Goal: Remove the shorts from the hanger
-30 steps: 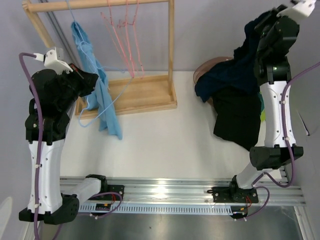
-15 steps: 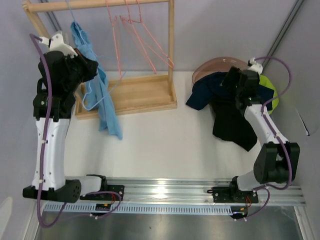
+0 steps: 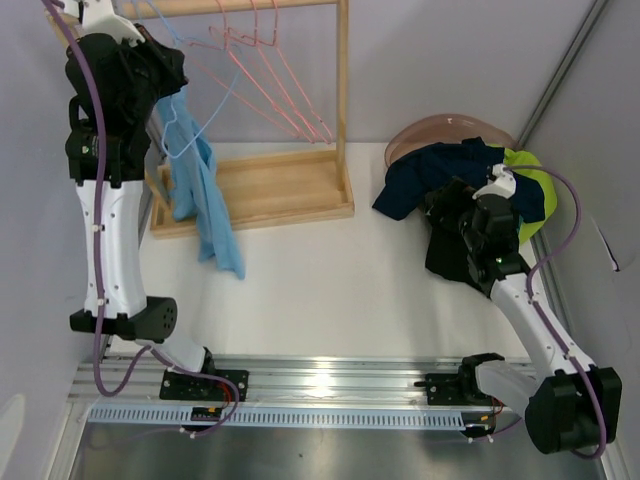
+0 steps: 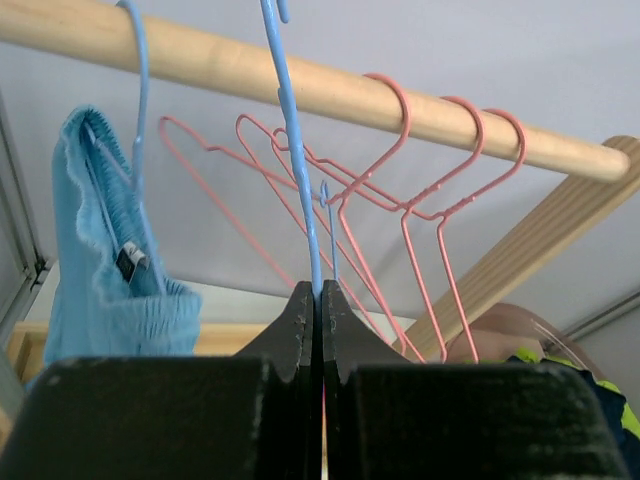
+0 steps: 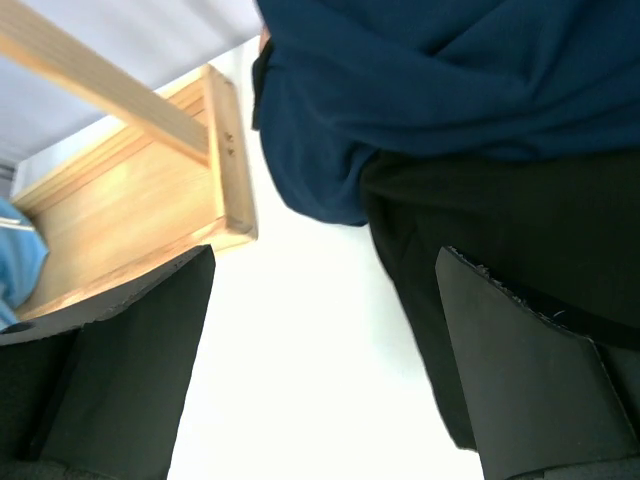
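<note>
The light blue shorts hang from a blue wire hanger at the left end of the wooden rack's rail. My left gripper is raised near the rail and shut on another, empty blue hanger's wire, with the light blue shorts to its left. My right gripper stands open low over the table, nothing between its fingers. Just ahead of it lie the navy shorts and the black shorts. The lime green shorts lie behind them.
Several bare pink hangers hang on the rail to the right of the blue one. The rack's wooden base tray sits at the back left. A pink basket stands behind the heap of shorts on the right.
The left arm rose towards the rail, lifting an empty blue hanger. The right gripper opened, let the dark shorts drop on the heap and came down low.
</note>
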Robot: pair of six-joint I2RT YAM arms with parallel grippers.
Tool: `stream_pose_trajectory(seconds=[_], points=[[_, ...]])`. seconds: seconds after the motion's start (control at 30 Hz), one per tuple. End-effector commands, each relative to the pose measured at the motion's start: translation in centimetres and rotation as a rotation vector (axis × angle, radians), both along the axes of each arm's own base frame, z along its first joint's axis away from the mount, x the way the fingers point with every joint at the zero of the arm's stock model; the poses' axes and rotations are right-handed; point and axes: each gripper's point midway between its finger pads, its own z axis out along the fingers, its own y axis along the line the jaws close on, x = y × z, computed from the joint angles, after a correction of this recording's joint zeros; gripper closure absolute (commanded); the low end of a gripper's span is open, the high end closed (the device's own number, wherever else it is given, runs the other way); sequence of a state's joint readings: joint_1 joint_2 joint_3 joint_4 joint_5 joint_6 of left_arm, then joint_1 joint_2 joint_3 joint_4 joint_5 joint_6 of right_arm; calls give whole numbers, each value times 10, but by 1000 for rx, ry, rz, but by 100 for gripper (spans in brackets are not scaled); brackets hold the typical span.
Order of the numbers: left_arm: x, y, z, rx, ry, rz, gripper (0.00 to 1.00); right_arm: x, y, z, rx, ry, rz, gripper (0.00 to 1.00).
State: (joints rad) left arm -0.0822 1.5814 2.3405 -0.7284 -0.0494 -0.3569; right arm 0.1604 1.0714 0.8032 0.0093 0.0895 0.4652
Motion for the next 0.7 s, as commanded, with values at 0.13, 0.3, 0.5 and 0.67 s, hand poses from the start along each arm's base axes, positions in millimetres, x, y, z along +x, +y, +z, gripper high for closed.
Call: stream_pose_trajectory(seconds=[0.13, 0.3, 0.5, 0.67], points=[[45, -9, 9, 1, -65, -22, 100, -20, 12, 2, 48, -39, 46, 1], [80, -20, 2, -9, -90, -52, 100, -23, 14, -10, 31, -19, 65, 1], [91, -26, -5, -31, -75, -63, 100, -26, 14, -28, 22, 10, 67, 1], [73, -30, -18, 2, -22, -73, 94, -27, 15, -31, 33, 12, 67, 0]])
